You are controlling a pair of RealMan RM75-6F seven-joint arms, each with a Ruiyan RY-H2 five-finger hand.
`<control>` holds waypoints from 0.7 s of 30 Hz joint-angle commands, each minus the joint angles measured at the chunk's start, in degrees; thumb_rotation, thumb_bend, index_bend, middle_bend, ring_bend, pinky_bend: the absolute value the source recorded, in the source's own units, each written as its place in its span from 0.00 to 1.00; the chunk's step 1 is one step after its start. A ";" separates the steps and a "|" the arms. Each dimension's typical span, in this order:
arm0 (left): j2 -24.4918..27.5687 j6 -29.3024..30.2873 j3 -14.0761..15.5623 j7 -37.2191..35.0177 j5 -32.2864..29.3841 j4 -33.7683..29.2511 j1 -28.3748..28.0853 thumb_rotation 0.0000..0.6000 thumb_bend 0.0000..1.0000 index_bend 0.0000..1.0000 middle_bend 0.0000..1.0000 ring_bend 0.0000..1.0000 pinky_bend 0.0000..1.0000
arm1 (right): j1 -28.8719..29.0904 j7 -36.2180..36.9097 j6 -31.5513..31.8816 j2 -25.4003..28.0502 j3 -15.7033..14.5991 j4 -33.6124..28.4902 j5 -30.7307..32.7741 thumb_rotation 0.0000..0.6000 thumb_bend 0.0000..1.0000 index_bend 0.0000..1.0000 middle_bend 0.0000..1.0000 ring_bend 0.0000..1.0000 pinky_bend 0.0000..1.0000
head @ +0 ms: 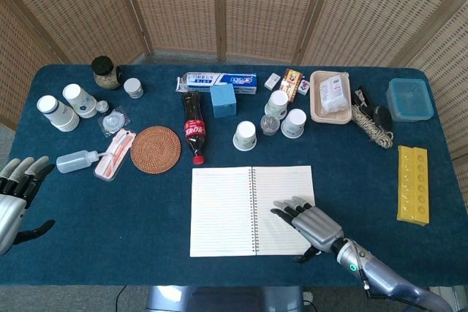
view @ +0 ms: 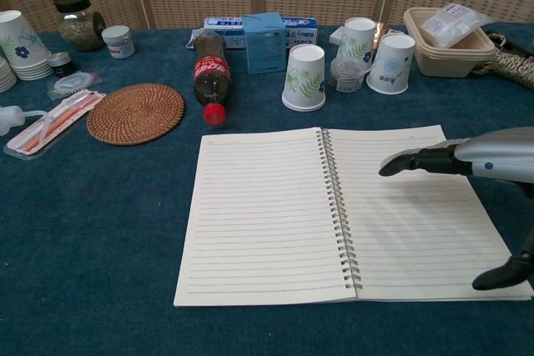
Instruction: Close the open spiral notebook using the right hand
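The spiral notebook [head: 223, 210] [view: 267, 214] lies open and flat near the table's front edge, lined pages on both sides of the spiral. My right hand [head: 308, 222] [view: 467, 162] hovers over the lower part of the right page, fingers stretched toward the spiral and thumb apart, holding nothing. Whether its fingertips touch the paper I cannot tell. My left hand [head: 18, 191] sits at the table's left edge, fingers spread and empty, far from the notebook.
Behind the notebook are a cola bottle [head: 194, 128], paper cups [head: 245, 136] [view: 303, 77] and a round woven coaster [head: 155, 149]. A yellow tray [head: 412, 184] lies to the right, a squeeze bottle [head: 77, 160] to the left. Boxes and jars line the back.
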 commanded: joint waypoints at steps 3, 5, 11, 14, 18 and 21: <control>0.16 -0.53 -0.02 0.74 0.10 -0.53 -0.28 1.00 0.04 0.00 0.00 0.00 0.00 | 2.67 1.13 -2.81 -1.75 0.94 1.36 4.57 0.78 0.00 0.00 0.00 0.00 0.00; 0.31 -0.78 -0.12 1.32 0.14 -0.90 -0.50 1.00 0.04 0.00 0.00 0.00 0.00 | 3.52 1.38 -3.42 -2.30 1.11 2.58 6.06 0.78 0.00 0.00 0.00 0.00 0.00; 0.39 -1.42 -0.24 1.90 -0.14 -1.63 -0.86 1.00 0.04 0.00 0.00 0.00 0.00 | 4.08 3.43 -3.28 -3.74 0.93 4.78 9.62 0.71 0.00 0.01 0.00 0.00 0.00; 0.55 -1.36 -0.42 1.77 -0.20 -1.77 -0.97 1.00 0.04 0.00 0.00 0.00 0.00 | 4.17 3.86 -3.16 -4.34 0.06 5.98 9.39 0.71 0.00 0.03 0.01 0.01 0.00; 0.63 -1.27 -0.31 1.72 -0.25 -1.74 -0.82 1.00 0.04 0.00 0.00 0.00 0.00 | 3.58 4.90 -2.61 -4.53 -1.24 6.53 9.02 0.70 0.00 0.03 0.05 0.04 0.00; 0.60 -1.17 -0.18 1.49 -0.16 -1.71 -0.69 1.00 0.04 0.00 0.00 0.00 0.00 | 2.50 6.24 -1.36 -4.34 -2.37 7.09 8.17 0.70 0.00 0.04 0.07 0.07 0.00</control>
